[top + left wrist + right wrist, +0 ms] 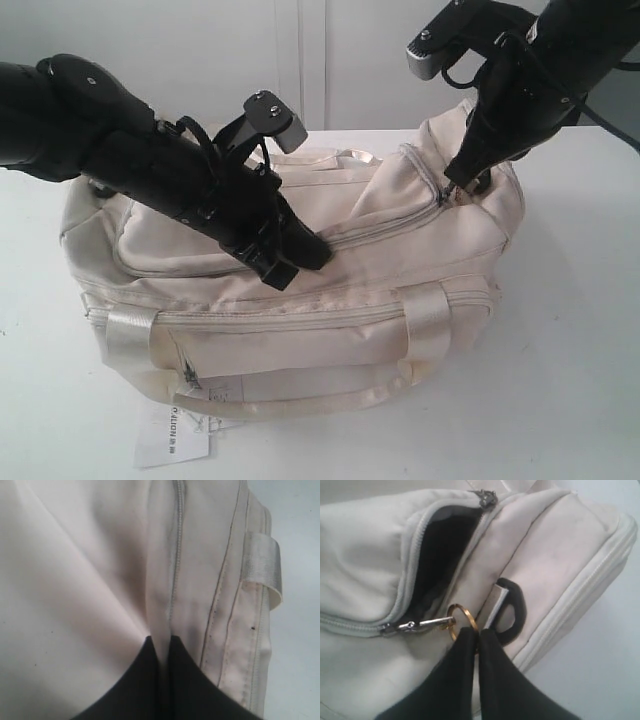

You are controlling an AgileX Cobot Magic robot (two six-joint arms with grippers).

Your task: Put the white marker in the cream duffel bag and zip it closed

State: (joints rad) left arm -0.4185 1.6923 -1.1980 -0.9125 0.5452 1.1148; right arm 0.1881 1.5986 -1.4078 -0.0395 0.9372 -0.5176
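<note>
The task looks more than half done, though that is a judgement: the slim white marker shows in no view, so it is most likely already inside the large, matte cream duffel bag [300, 345], and I cannot confirm it. The closing is what is left. In the right wrist view the top zip stands open over a short stretch, baring the dark lining [442, 550] between one grey metal slider [395, 627] and a second slider [487, 497] at the far end of the gap.

The right gripper [479, 632] has its jaws closed on a thin gold ring [462, 622] hooked to the nearer slider's pull, just beside a black plastic strap ring [521, 602]. The left gripper [160, 642] is clamped on a fold of the bag's top fabric near its middle, apparently to hold the cloth taut while the slider travels.

The bag lies across the middle of the white tabletop [560, 380], soft and slumped, its cloth creasing where pinched. Its seams are finely stitched, and its glossy ribbed webbing handle [300, 395] droops toward the tabletop's near edge, where a white paper tag [175, 435] lies flat.
</note>
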